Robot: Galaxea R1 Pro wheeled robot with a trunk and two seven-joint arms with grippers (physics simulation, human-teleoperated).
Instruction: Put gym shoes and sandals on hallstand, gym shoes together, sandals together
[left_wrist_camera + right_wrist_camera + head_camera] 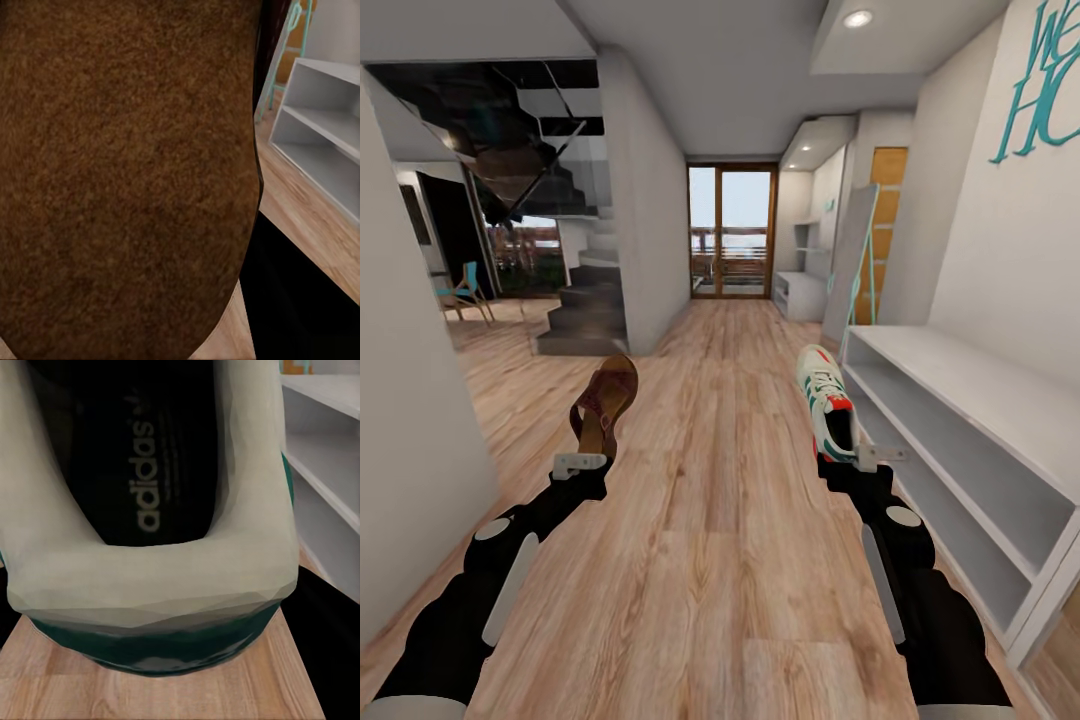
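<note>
In the head view my left gripper (582, 462) is shut on the heel end of a brown sandal (605, 402), held up above the corridor floor (710, 520). My right gripper (858, 455) is shut on the heel of a white gym shoe (825, 400) with green stripes and a red accent, its toe pointing away. The left wrist view looks close onto the sandal's brown surface (127, 172). The right wrist view looks into the gym shoe's dark insole (142, 457) and white collar. The hallstand (798, 295), with stepped shelves above it, stands far down the corridor on the right.
A plain low grey bench (970, 400) with open tiers runs along the right wall close to my right arm, and appears as the bench (322, 120) and the bench (330, 442) in the wrist views. A white wall (410, 450) is near left. Stairs (585, 310) and a glass door (732, 230) lie ahead.
</note>
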